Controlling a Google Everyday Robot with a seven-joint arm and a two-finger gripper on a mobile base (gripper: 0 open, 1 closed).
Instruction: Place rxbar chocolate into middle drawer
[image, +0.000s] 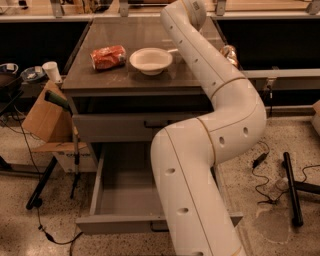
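My white arm (220, 125) rises from the lower middle of the camera view and bends back over the dark table top (125, 35). Its far end reaches the top edge behind the white bowl (151, 60). My gripper is beyond that end and does not show. The rxbar chocolate is hidden or out of view. The middle drawer (95, 185) is pulled open below the table, and the grey tray inside shows bare where the arm does not cover it. Its thin front (115, 224) faces me.
An orange-red can (108, 56) lies left of the bowl. A tan can (228, 52) peeks out behind the arm at the table's right edge. The upper drawer front (115, 125) is closed. A cardboard box (42, 117), a stand and a white cup (51, 71) are at left; cables and a black bar (292, 185) lie at right.
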